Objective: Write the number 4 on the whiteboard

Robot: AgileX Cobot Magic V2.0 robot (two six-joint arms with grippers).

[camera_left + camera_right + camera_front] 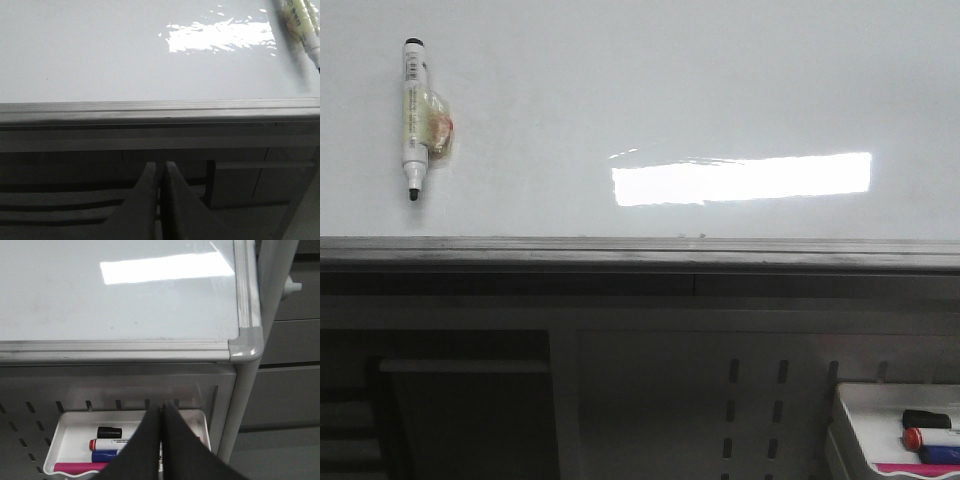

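Blank whiteboard point(720, 100), both claws pressed together and empty, no number 4 drawn yet.

The black marker point(414, 118) sits stuck upright on the board's upper left, tip down, held there by what looks like a small clip or magnet. The left claw point(161, 167) and right claw point(161, 410) each hang below the grey lower rail point(640, 253) with fingers meeting and nothing between them; the right one is over the white tray point(55, 440) of spare markers at lower right. To begin well, I judge the left claw should spread wide, rise to the stuck marker, and grip mid-barrel squarely so the tip stays steady against the glossy surface.
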